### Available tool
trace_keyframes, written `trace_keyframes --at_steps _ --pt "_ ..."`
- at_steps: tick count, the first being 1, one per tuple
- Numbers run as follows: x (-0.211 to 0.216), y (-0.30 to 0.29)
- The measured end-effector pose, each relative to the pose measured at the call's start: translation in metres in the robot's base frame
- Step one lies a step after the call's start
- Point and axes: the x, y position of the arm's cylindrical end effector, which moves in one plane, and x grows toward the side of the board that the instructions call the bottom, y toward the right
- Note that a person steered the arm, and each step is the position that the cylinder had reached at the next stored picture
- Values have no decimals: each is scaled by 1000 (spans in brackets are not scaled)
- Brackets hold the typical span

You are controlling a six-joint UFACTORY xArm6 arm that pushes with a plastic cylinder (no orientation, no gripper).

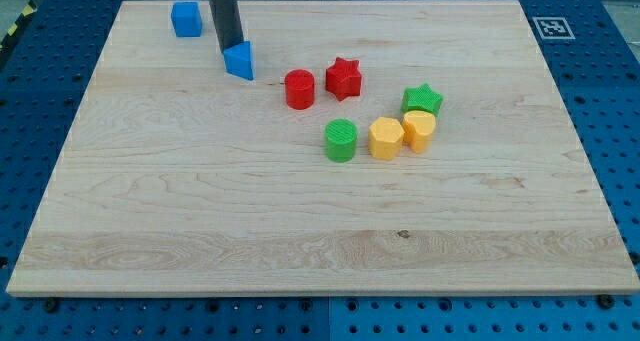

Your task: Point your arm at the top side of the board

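My tip [229, 52] touches the blue triangular block [240, 60] (near the board's [300, 231] top).

Blue triangular block [240, 60] touching my tip [231, 52], blue cube [186, 19] near, toward board's [300, 231] top-left.

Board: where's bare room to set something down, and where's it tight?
Free: the board bottom half below the green cylinder, and the view's left edge. Crowded: red cylinder, red star, green star, two yellow blocks. My tip touches the blue triangular block; blue cube top-left.
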Motion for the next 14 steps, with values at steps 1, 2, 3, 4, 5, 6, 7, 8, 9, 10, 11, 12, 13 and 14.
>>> trace_keyframes --at_steps 1,2,3,4,5,6,7,8,9,10,11,12,13,14 --pt "-4 0" --pt "-9 0" --pt "-15 0" --pt "-22 0" --pt "-29 0" --pt "-34 0" --pt "-45 0" --pt "-55 0" --pt "-65 0" --pt "-74 0" --pt "-83 0" --pt "-92 0" --pt "-101 0" --pt "-101 0"
